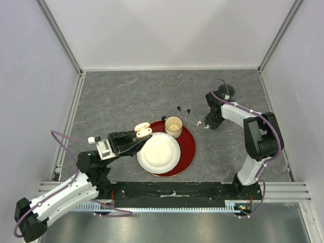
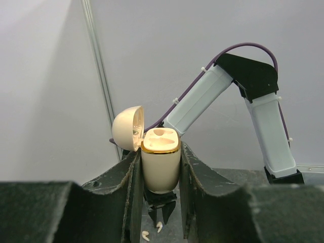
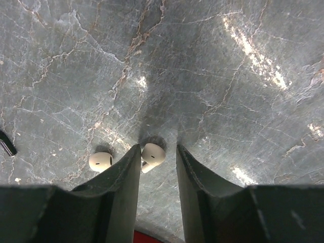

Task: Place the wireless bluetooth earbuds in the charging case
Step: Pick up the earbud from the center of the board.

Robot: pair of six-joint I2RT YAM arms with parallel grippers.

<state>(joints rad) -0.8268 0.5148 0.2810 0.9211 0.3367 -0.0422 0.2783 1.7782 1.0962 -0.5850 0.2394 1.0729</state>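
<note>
My left gripper (image 1: pixel 137 135) is shut on the cream charging case (image 2: pixel 160 164) and holds it upright above the table, its lid (image 2: pixel 127 128) hinged open to the left; both earbud wells look empty. My right gripper (image 3: pixel 158 150) is open, tips down at the table. One white earbud (image 3: pixel 152 154) lies between its fingers, against the left finger. The second white earbud (image 3: pixel 100 161) lies just outside that finger. The white pair also shows in the top view (image 1: pixel 202 123). The black earbuds (image 1: pixel 183 108) lie on the table behind the cup.
A cup (image 1: pixel 173 126) stands on a red plate (image 1: pixel 189 144), with a white paper plate (image 1: pixel 158 152) on it too, between the arms. The white cell walls close in the grey tabletop on three sides.
</note>
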